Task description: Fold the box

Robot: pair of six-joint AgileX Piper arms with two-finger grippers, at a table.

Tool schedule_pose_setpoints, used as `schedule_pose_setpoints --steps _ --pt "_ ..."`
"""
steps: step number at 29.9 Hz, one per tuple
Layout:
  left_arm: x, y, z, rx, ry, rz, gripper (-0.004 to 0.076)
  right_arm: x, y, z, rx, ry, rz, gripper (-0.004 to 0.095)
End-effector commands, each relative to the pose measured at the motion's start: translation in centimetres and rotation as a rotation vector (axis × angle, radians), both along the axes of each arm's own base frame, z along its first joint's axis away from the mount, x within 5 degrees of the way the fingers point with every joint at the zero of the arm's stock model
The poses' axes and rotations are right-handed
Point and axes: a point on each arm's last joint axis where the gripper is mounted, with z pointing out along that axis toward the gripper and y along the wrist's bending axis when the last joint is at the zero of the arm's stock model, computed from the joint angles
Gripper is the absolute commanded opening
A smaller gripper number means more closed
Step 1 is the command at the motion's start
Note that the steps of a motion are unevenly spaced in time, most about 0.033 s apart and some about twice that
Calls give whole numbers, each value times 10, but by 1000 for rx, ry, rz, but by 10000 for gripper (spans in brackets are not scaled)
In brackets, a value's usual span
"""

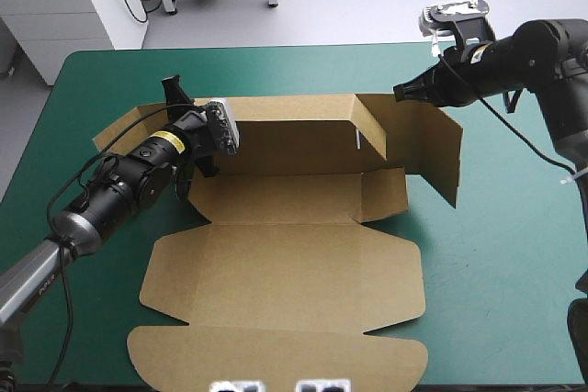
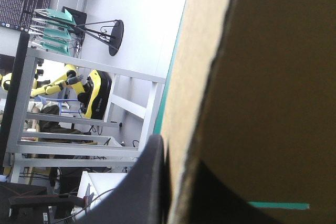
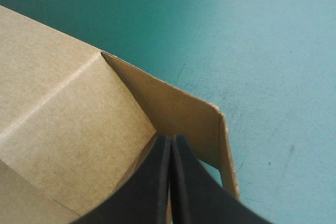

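Bright, even light came from overhead, the box [image 1: 276, 254] threw only soft shadows on the teal-green cover [image 1: 496, 273] beside its raised walls, and in the left wrist view its face sat dark against white glare beyond its edge.

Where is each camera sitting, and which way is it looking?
High view: above and behind the robot, looking down at the half-folded brown cardboard box on the teal-green table cover; left arm, right arm show.
Left wrist view: on the left arm, looking along a box panel into the room; its left pincer clamps that panel.
Right wrist view: on the right arm, looking down at a box flap; its right pincer is shut.
Shared: all three show the box.
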Motion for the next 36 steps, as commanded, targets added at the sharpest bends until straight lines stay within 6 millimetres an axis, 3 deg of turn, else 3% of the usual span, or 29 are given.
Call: schedule_pose_setpoints --steps 1,9,13,20,29,31,36 --pt "-2 1 27 -112 -92 18 -8 -14 -3 19 4 -61 8 -14" --pt "-3 1 26 -109 -76 19 -8 8 -5 7 -8 -74 -64 -14" --pt "-3 1 24 -105 -62 21 -8 33 -4 -10 -37 -78 -101 -14" --pt "-4 2 21 -86 -29 22 -8 72 0 -22 15 -165 -168 -14" --pt "-4 2 21 -85 -27 22 -8 104 9 -62 -9 31 -141 -14" --pt "-4 2 21 -85 -27 22 -8 106 11 -59 29 2 -139 -14" --pt "-4 2 21 -85 -27 22 -8 102 12 -30 62 -102 -130 -14"
